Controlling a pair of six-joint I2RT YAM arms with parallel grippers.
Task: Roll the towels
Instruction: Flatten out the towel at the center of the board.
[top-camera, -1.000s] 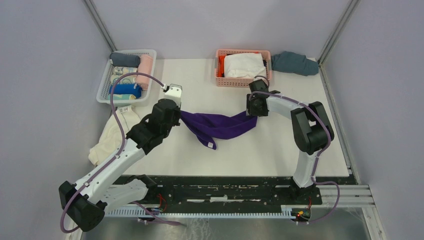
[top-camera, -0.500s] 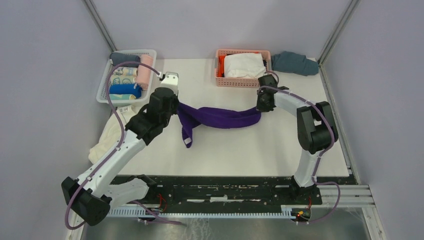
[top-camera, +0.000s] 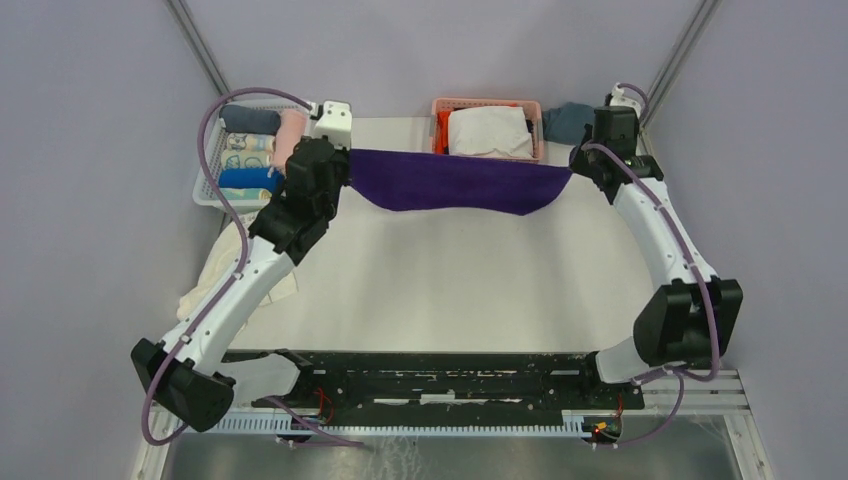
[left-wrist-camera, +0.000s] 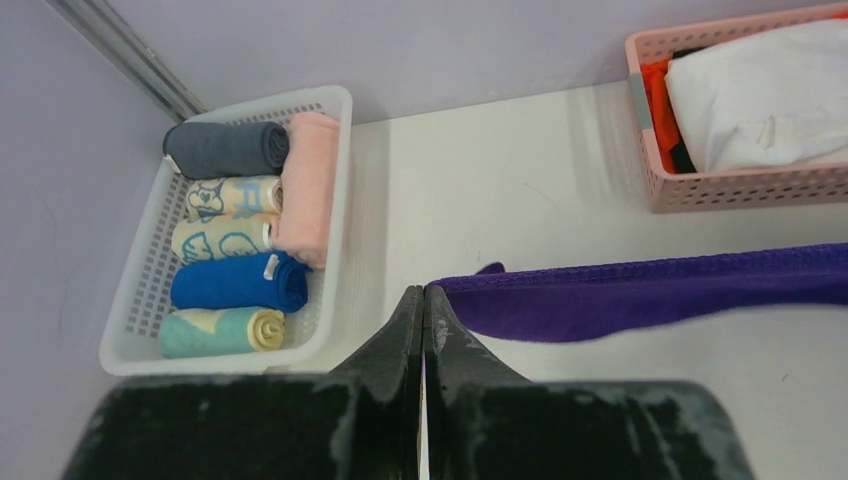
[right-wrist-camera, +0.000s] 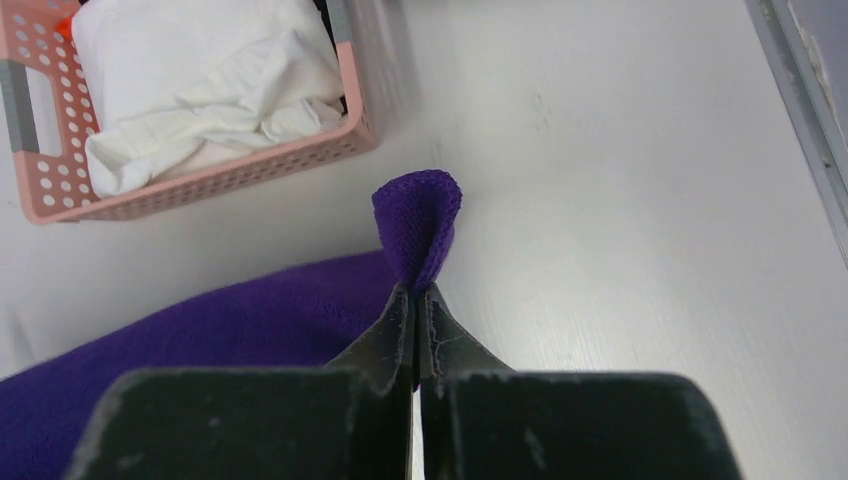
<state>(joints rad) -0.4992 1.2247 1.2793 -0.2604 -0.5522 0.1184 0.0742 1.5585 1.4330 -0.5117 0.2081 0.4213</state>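
White surface (top-camera: 450, 290), lilac-grey walls round it, and straight to the action. Purple towel (top-camera: 455, 185) is strung out wide across the far half, just in front of the pink basket (left-wrist-camera: 740, 185). Left tool (left-wrist-camera: 422, 295) is pressed together on one top corner. Right tool (right-wrist-camera: 418, 290) is pinching the opp. corner, w/ a little purple loop poking past its tips. Top edge is taut btwn them and the bottom edge sags in a curve. It looks lifted off the surface, tho whether the hem brushes it can't be told. Why hold it so? Prob. to pull the creases out and spread it before laying it down, b/c a roll needs a flat start. That's also why both arms are splayed so wide.

Second one, the cream towel (top-camera: 205, 275), lies crumpled at the left edge, partly under the left arm and not yet dealt with by the look of it.

Further out, a white basket (left-wrist-camera: 290, 98) sits far left w/ finished rolls packed side by side: grey, pink, blue and pale printed ones. Likely the drop-off spot. Pink basket holds a white cloth (right-wrist-camera: 200, 80) over orange fabric (left-wrist-camera: 655, 100). Teal-grey cloth (top-camera: 562, 120) is bunched just beside it, far right.

Writing: none legible. Printed rolls show cartoon-type marks, and the blue roll (left-wrist-camera: 240, 283) has a small white tag, too small to read.
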